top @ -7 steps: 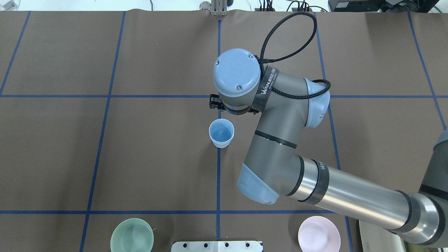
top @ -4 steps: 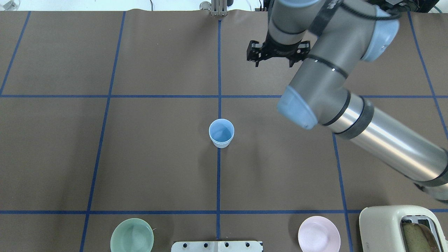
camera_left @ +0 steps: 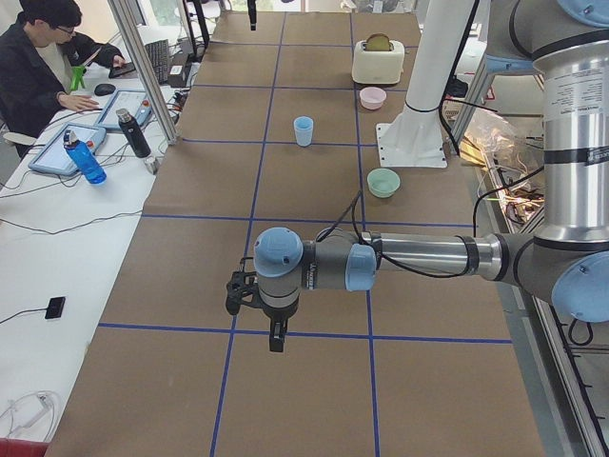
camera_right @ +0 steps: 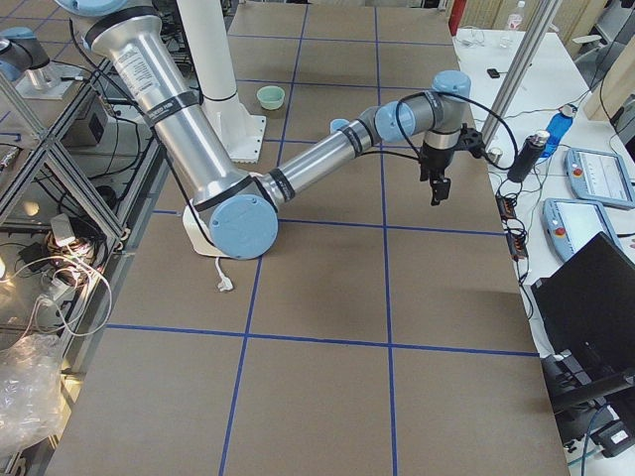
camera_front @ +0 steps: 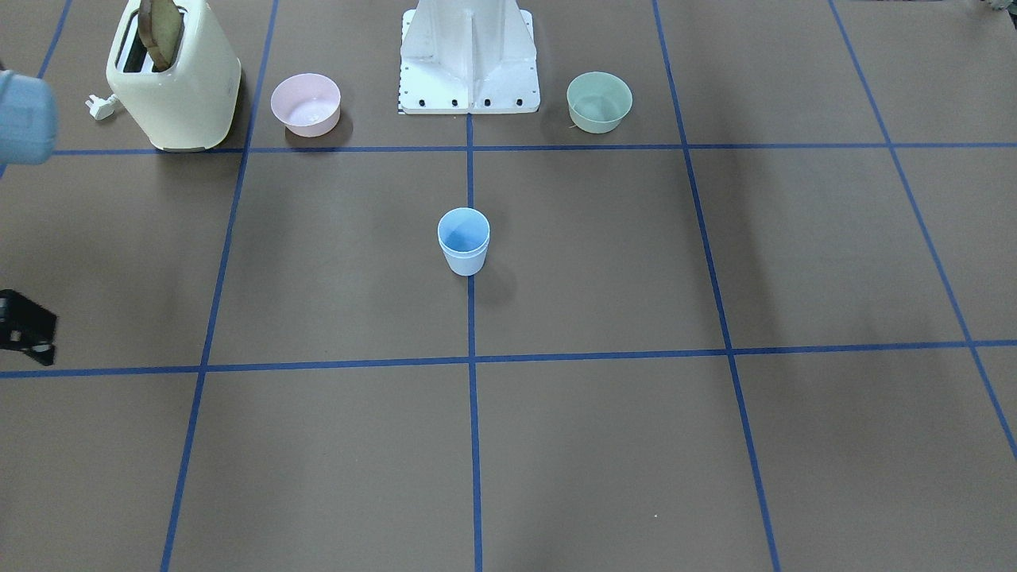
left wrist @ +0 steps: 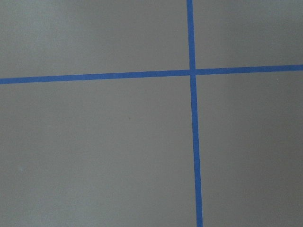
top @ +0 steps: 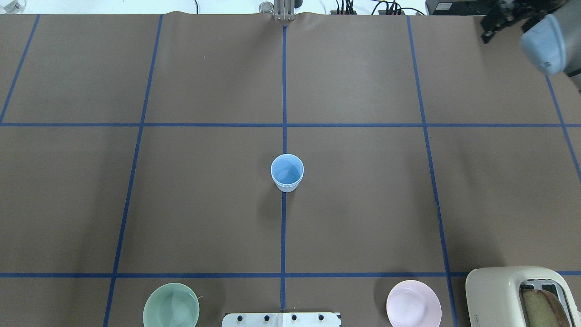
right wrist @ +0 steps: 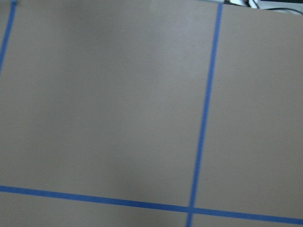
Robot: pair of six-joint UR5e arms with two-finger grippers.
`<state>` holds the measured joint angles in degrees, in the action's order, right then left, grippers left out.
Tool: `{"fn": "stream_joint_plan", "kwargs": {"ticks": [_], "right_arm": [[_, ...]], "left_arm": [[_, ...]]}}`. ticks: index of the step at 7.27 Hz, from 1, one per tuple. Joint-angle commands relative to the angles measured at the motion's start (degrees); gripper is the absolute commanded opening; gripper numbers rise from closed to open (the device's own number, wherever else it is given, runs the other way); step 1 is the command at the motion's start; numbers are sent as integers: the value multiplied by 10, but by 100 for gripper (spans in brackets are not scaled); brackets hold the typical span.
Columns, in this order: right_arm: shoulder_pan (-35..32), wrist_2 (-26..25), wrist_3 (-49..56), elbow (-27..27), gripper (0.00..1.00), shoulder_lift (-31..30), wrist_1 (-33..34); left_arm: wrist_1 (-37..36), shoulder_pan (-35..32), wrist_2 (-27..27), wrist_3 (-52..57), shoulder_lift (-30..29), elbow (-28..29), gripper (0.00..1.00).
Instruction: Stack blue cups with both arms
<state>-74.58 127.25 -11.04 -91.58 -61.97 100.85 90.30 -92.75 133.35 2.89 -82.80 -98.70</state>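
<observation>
The two blue cups (top: 287, 172) stand upright at the table's centre, on the middle tape line. One is nested in the other, and a double rim shows in the front view (camera_front: 463, 241). Nothing touches them. My right gripper (top: 494, 20) is far off at the table's far right corner, blurred and partly cut off. It also shows at the left edge of the front view (camera_front: 20, 330) and points down in the exterior right view (camera_right: 437, 190); it is open. My left gripper (camera_left: 276, 340) points down over bare table far from the cups; I cannot tell its state.
A pale-green bowl (top: 171, 305) and a pink bowl (top: 413, 302) sit at the near edge on either side of the white base pedestal (camera_front: 469, 56). A cream toaster (top: 522, 295) with bread stands near right. An operator (camera_left: 38, 57) sits at a side desk.
My right arm has swung away from just behind the cups, up and out to the far right corner. The cups have not moved.
</observation>
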Motion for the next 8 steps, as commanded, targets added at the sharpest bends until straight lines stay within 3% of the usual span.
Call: {"fn": "stream_joint_plan", "kwargs": {"ticks": [1, 3, 5, 7, 8], "right_arm": [[-95, 20, 149, 8, 100, -105, -4], [-143, 15, 183, -1, 100, -198, -6], [-168, 16, 179, -6, 100, -269, -61], [-168, 17, 175, -1, 100, -313, -140], [-168, 15, 175, -3, 100, -314, -142]], "left_arm": [[0, 0, 4, 3, 7, 5, 98], [4, 0, 2, 4, 14, 5, 99], [6, 0, 4, 5, 14, 1, 99], [5, 0, 4, 7, 14, 3, 99], [5, 0, 3, 7, 18, 1, 98]]}}
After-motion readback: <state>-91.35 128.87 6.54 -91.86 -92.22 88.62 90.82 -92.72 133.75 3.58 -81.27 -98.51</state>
